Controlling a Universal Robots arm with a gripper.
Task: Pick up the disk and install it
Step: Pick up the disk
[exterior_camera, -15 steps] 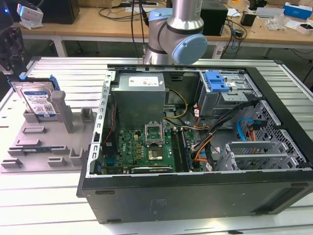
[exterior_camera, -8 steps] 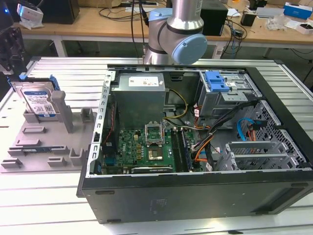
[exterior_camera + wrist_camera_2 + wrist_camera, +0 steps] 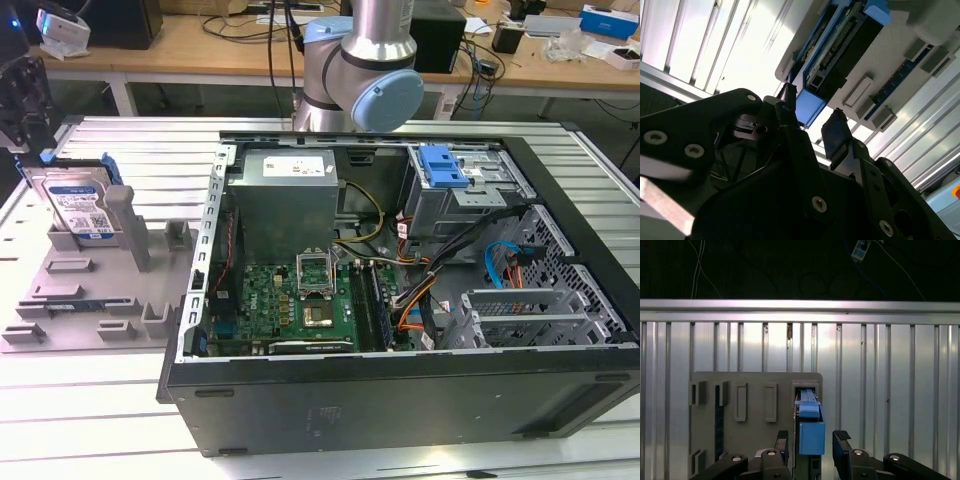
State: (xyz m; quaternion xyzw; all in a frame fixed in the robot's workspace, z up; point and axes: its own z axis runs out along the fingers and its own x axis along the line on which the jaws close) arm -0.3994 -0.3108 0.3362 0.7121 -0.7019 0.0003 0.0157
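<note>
Black gripper point(image 3: 812, 439), fingers point(image 3: 841, 441) spread wide, straddling silver hard disk in blue plastic bracket point(image 3: 810, 411), upright in grey plastic holder point(image 3: 755, 385).

disk point(image 3: 80, 205): silver, white-and-blue label, bright blue bracket
pincer point(image 3: 812, 436): black
holder point(image 3: 755, 385): grey, beside pincer
tabletop point(image 3: 890, 390): silver, ribbed

Gripper point(image 3: 812, 439) hangs low, pointing down, w/ its 2 fingers point(image 3: 842, 439) spread apart.
</note>
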